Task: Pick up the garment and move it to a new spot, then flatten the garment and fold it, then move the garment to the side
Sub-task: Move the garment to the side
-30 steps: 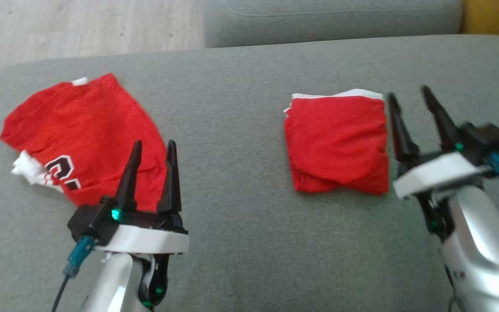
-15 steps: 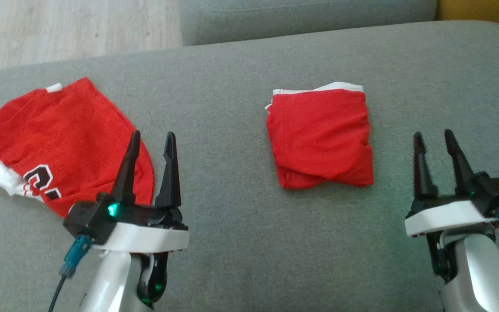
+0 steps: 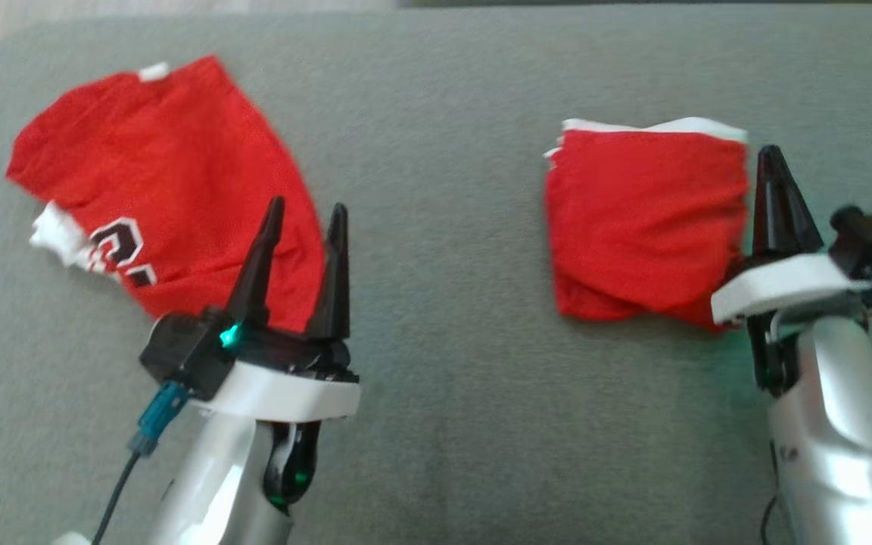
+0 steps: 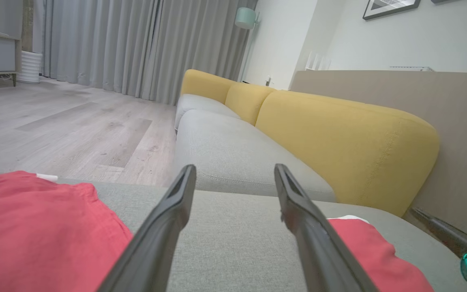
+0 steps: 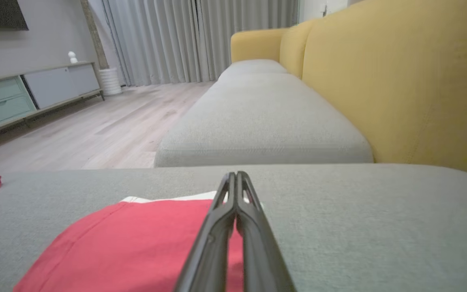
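Red folded garment (image 3: 644, 219) — white edge, red jersey (image 3: 156, 174) — black-white lettering, grey cushion (image 3: 443, 378), yellow backrest (image 4: 339, 142)

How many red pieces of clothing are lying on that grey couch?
2. A loose red garment lies on the left of the couch seat, beyond the left tool; a folded red garment lies on the right, beside the right tool. None seem hidden.

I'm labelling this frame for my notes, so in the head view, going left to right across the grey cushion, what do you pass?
Spread-out red mesh jersey with white trim and lettering → left gripper, two dark fingers apart → folded red garment with a white edge → right gripper, fingers shut together.
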{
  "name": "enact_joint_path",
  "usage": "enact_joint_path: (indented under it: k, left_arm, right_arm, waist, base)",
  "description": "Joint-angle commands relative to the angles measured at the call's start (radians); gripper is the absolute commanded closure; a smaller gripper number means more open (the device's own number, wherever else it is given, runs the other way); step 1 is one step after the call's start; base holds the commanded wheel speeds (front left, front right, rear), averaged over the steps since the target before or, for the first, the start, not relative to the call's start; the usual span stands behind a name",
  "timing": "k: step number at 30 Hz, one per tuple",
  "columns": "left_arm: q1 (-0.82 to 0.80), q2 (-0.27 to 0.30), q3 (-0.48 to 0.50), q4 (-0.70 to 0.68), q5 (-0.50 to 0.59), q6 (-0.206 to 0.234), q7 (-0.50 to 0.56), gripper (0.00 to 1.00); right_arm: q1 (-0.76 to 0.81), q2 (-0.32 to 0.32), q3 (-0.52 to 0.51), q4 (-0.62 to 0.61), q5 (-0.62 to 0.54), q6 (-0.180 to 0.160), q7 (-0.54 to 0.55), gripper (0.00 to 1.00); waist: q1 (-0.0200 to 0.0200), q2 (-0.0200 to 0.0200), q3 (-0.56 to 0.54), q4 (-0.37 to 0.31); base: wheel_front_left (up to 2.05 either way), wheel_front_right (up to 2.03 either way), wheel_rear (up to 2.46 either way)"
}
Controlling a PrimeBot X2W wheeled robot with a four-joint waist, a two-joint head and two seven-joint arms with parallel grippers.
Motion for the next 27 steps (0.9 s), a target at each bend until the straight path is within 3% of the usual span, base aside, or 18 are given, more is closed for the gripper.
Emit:
enact_joint_path:
  k: [1, 9, 14, 20, 27]
  left_arm:
    - [-0.031, 0.007, 0.022, -0.030, -0.004, 0.004, -0.005, 0.00]
    - [-0.062, 0.007, -0.020, -0.021, -0.025, 0.014, -0.005, 0.00]
    - [-0.063, 0.007, -0.016, -0.016, -0.026, 0.018, -0.005, 0.00]
    - [-0.065, 0.007, -0.020, -0.017, -0.028, 0.023, -0.005, 0.00]
    - [-0.060, 0.007, -0.023, -0.012, -0.031, 0.025, -0.005, 0.00]
  right_arm:
    - [-0.028, -0.006, 0.019, -0.015, -0.009, -0.001, -0.011, 1.00]
    - [-0.169, -0.049, -0.047, 0.299, -0.074, -0.001, 0.000, 1.00]
    - [-0.224, -0.034, -0.039, 0.320, -0.108, -0.001, -0.009, 1.00]
    - [-0.201, -0.002, 0.092, 0.227, -0.083, -0.001, -0.011, 1.00]
    - [-0.185, 0.004, 0.302, 0.395, -0.010, -0.001, -0.011, 1.00]
  waist:
    - [-0.0001, 0.0000, 0.041, 0.042]
    - [-0.0001, 0.0000, 0.084, 0.109]
    - [-0.0001, 0.0000, 0.077, 0.110]
    - [-0.0001, 0.0000, 0.067, 0.107]
    - [-0.0001, 0.0000, 0.050, 0.104]
  base:
    - [0.00, 0.00, 0.00]
    - [0.00, 0.00, 0.00]
    - [0.00, 0.00, 0.00]
    - [0.00, 0.00, 0.00]
    - [0.00, 0.00, 0.00]
